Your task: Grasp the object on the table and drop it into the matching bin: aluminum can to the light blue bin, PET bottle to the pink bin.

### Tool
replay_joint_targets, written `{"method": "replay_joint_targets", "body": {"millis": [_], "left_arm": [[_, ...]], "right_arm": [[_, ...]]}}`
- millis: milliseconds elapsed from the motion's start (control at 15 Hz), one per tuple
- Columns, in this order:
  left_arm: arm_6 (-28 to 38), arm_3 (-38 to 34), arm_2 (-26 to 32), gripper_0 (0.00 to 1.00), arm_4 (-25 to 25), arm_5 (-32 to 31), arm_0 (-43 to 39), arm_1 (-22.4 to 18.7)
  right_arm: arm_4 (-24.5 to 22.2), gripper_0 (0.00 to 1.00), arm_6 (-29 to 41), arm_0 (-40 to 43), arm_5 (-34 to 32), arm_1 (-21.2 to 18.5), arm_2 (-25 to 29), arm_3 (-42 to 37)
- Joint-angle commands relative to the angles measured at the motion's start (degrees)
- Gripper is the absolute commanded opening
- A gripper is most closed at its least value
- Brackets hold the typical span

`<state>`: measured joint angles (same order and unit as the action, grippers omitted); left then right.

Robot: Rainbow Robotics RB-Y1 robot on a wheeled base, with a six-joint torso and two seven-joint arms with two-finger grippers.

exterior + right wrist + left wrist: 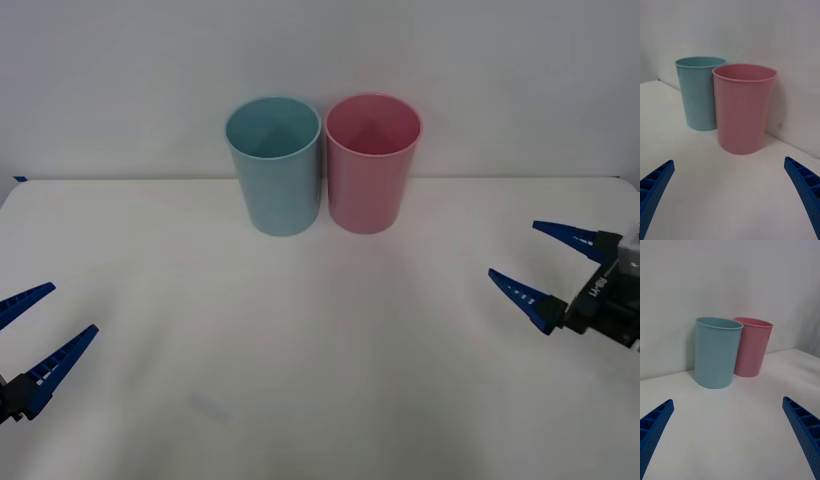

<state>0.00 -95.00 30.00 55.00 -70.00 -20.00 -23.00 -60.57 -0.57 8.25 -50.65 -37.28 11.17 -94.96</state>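
Observation:
The light blue bin and the pink bin stand upright side by side, touching, at the back of the white table. The object, the aluminum can, is out of view, as is any PET bottle. My left gripper hovers open at the table's near left, well short of the bins. At the right edge my right gripper is open too, with nothing between its fingers. The right wrist view looks at the pink bin with the light blue bin behind it. The left wrist view has the light blue bin nearer and the pink bin behind.
A plain pale wall rises right behind the bins. A bare stretch of tabletop lies between the two grippers and in front of the bins. A faint mark shows on the near tabletop.

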Motion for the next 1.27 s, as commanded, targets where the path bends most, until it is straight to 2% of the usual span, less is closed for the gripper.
{"method": "replay_joint_targets", "body": {"millis": [67,200,467,867,1267], "left_arm": [[0.0,0.0,0.0,1.00,0.0,0.0,0.0,0.0],[0.0,0.0,0.0,1.00,0.0,0.0,0.0,0.0],[0.0,0.0,0.0,1.00,0.0,0.0,0.0,0.0],[0.0,0.0,0.0,1.00,0.0,0.0,0.0,0.0],[0.0,0.0,0.0,1.00,0.0,0.0,0.0,0.0]], "right_arm": [[-2.5,1.00,-0.2,0.7,-8.9,4.3,8.7,6.0],[-4.9,1.00,0.1,0.7,-13.4,6.9,13.5,8.1],[-2.5,1.00,0.4,3.7,-16.1,7.1,15.9,8.8],[-1.0,1.00,0.6,10.2,-18.2,7.1,17.6,5.1],[-1.1,1.00,0.4,11.0,-18.2,7.1,17.7,4.5]]}}
